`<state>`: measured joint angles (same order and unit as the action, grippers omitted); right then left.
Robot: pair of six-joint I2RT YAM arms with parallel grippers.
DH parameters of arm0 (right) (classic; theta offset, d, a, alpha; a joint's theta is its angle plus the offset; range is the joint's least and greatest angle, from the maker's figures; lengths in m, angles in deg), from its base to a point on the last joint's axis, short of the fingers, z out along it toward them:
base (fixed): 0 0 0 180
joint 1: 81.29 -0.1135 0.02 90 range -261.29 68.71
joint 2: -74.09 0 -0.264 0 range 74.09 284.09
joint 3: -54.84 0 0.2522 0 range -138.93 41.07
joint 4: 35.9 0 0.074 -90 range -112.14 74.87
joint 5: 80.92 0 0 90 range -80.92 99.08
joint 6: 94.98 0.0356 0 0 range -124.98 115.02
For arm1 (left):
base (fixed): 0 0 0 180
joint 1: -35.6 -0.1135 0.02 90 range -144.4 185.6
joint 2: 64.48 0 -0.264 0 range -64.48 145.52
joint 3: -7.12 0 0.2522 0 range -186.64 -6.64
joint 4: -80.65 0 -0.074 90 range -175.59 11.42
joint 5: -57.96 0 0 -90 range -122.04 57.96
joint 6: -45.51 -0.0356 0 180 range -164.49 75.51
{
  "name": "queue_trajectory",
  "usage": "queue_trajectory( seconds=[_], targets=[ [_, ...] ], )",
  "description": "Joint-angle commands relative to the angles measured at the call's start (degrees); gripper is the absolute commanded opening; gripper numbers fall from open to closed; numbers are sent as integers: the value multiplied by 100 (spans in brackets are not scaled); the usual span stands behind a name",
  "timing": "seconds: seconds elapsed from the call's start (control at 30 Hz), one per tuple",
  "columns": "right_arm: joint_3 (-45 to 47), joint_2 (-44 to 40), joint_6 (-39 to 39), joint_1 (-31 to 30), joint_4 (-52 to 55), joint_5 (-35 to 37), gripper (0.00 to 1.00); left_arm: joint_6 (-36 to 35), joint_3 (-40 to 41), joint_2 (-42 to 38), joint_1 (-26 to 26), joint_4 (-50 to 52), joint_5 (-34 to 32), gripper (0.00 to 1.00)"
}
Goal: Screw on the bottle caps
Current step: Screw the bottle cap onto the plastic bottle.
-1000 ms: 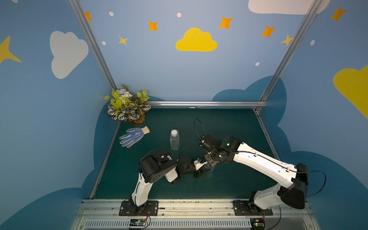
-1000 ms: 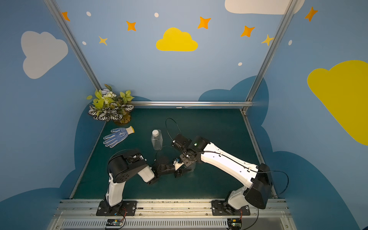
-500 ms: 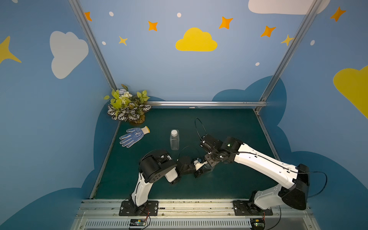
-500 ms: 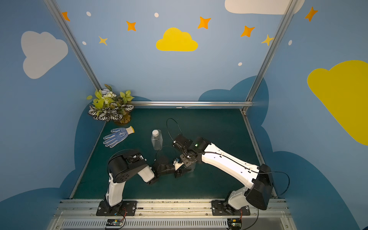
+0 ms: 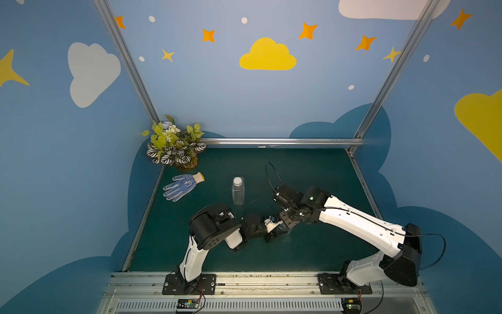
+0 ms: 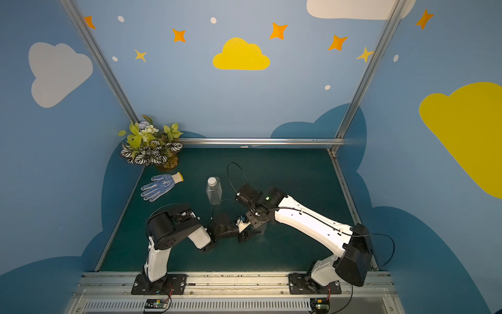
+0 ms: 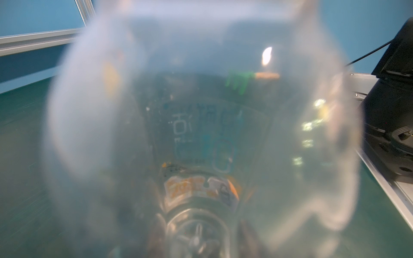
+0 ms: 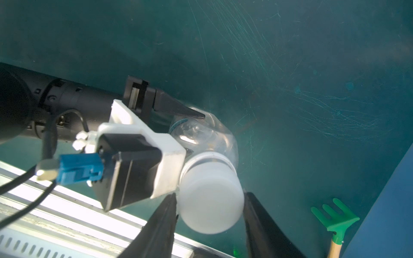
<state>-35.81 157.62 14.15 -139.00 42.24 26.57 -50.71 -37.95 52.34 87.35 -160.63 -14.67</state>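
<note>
Grips round bottle (image 8: pixel 207 134) in left tool (image 5: pixel 273 231), closed on the clear body, low at the near-middle of bench (image 5: pixel 312 174); can't tell if the base touches down. Aims the neck at right tool (image 8: pixel 211 197). Carries white cap (image 8: pixel 210 201) on that neck, collar ring showing just behind it; can't tell how far screwed down. Straddles this cap with right tool: one jaw touching its side, sliver of gap at the other jaw, so parted a little, no firm pinch visible. Fills left wrist view with blurred clear plastic of the round bottle, some print showing through; shows nothing of the left jaws there. Buries bottle and cap under the two wrists in both top views, tools meeting tip to tip near-centre. Shows rectangular bottle (image 5: pixel 238 193) upright farther back, mid-bench, well apart from both tools, second white cap (image 5: pixel 237 180) sitting on top. Has blue-dotted glove (image 5: pixel 182 186) flat at far left, just near of potted plant (image 5: pixel 173 148) in the far-left corner. Catches green toy rake (image 8: pixel 335 221), wooden handle, lying on bench in both wrist views only, blurred through the bottle in the left.
</note>
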Motion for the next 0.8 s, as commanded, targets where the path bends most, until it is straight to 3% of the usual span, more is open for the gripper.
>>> queue_trajectory(
  seconds=[0.0,0.2,0.43,0.77],
  targets=[
    [-9,-27,-10,41,132,-23,54,-103,-42,-11,-17,192,-25,51],
    [14,-157,-291,118,125,-95,59,-117,-33,-17,-16,192,53,51],
    [139,-516,-1229,210,-123,-365,63,-71,-26,30,-28,192,248,51],
    [456,-1166,-2299,401,-765,-1245,64,24,-24,18,-77,192,495,50]
  ],
)
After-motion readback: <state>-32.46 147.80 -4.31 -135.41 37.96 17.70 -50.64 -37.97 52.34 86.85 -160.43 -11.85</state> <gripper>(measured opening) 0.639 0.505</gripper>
